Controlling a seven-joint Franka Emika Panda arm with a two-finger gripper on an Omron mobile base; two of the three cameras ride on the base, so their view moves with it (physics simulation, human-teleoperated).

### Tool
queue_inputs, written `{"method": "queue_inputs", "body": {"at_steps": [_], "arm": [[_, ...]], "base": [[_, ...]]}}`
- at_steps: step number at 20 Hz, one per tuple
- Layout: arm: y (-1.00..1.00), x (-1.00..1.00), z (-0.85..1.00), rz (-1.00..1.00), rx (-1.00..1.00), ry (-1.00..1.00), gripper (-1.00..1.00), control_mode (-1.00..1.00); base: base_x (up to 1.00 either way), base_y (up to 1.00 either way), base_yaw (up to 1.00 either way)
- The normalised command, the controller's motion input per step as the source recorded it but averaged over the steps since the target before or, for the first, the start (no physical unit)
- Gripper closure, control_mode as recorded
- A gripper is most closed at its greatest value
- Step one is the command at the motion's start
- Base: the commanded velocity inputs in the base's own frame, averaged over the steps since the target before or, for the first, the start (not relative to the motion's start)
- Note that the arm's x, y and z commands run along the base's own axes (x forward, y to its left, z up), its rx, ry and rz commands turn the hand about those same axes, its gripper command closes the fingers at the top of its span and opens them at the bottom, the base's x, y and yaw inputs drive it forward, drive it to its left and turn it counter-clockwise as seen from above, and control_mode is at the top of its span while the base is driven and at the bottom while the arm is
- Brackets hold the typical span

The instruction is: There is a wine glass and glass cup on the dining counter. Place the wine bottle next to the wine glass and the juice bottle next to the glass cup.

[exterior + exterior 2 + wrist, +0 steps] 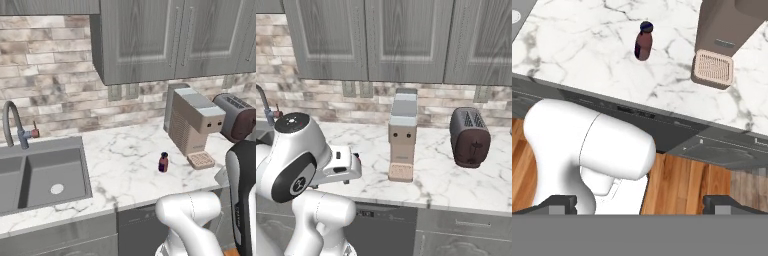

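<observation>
step: reach juice bottle [163, 162] | gripper [639, 202] jaws apart, empty | tip: descend centred, clear coffee machine [192, 122]

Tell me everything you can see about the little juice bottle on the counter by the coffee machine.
The juice bottle is small and stubby, with a dark red body, a short neck and a dark cap; it looks like glossy glass or plastic. It stands upright and capped on the white grey-veined marble worktop, apart from the beige coffee machine beside it and between that machine and the sink. Nothing touches it but the worktop. Any label is too small to make out.
</observation>
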Motion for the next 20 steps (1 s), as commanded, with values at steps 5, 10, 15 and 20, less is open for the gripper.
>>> {"method": "queue_inputs", "body": {"at_steps": [5, 10, 15, 20], "arm": [[0.00, 0.00, 0.00, 0.00, 0.00, 0.00, -1.00, 1.00], [0.00, 0.00, 0.00, 0.00, 0.00, 0.00, -1.00, 1.00], [0.00, 0.00, 0.00, 0.00, 0.00, 0.00, -1.00, 1.00], [0.00, 0.00, 0.00, 0.00, 0.00, 0.00, -1.00, 1.00]], "base": [[0.00, 0.00, 0.00], [0.00, 0.00, 0.00], [0.00, 0.00, 0.00], [-0.01, 0.00, 0.00]]}}
